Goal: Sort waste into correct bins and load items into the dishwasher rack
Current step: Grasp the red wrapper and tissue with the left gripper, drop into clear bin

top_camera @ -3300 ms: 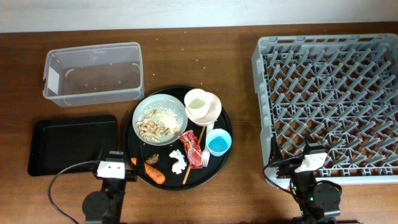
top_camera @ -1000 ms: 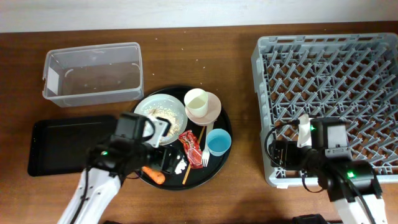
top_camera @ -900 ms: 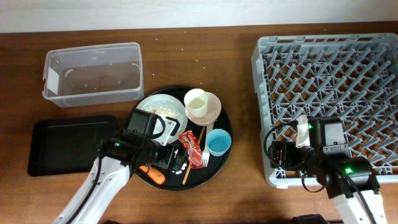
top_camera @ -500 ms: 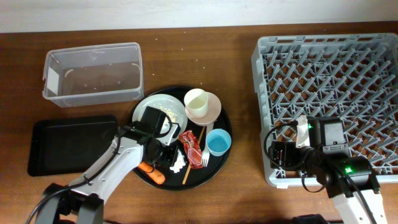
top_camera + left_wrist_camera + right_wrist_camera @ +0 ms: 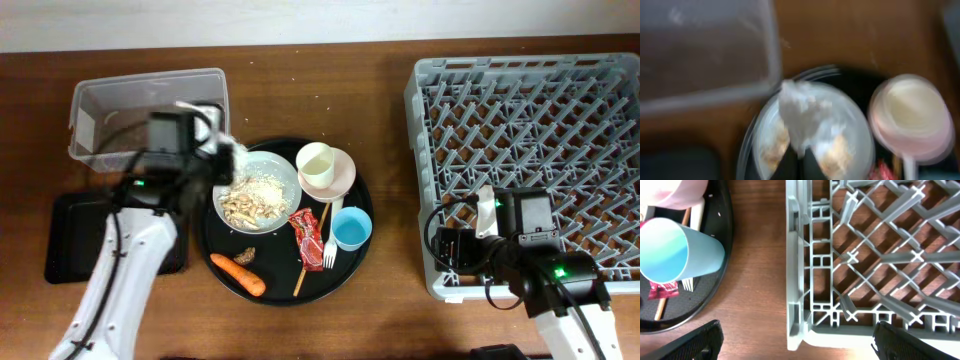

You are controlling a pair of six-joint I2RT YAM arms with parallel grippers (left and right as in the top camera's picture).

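Observation:
My left gripper (image 5: 222,157) is shut on the crumpled white tissue (image 5: 230,152), held in the air over the near right corner of the clear tub (image 5: 150,120). The blurred left wrist view shows the tissue (image 5: 801,111) hanging from the shut gripper (image 5: 797,166) above the white bowl (image 5: 852,150). The bowl (image 5: 258,190) of rice scraps, the white cup (image 5: 315,162) inside the pink cup (image 5: 343,178), light blue cup (image 5: 350,230), red wrapper (image 5: 307,236), fork (image 5: 331,245), carrot (image 5: 240,273) and brown lump (image 5: 245,255) lie on the round platter. My right gripper (image 5: 452,246) stands open at the front left corner of the grey rack (image 5: 530,140).
The black tray (image 5: 75,235) lies front left, partly under my left arm. In the right wrist view the open gripper (image 5: 797,330) spans the corner of the rack (image 5: 865,255), with the blue cup (image 5: 675,250) on the platter rim (image 5: 722,270) to its left.
My left gripper shut on the tissue on the platter, then lifted it up and back left to the tub's corner. The right arm has hardly moved.

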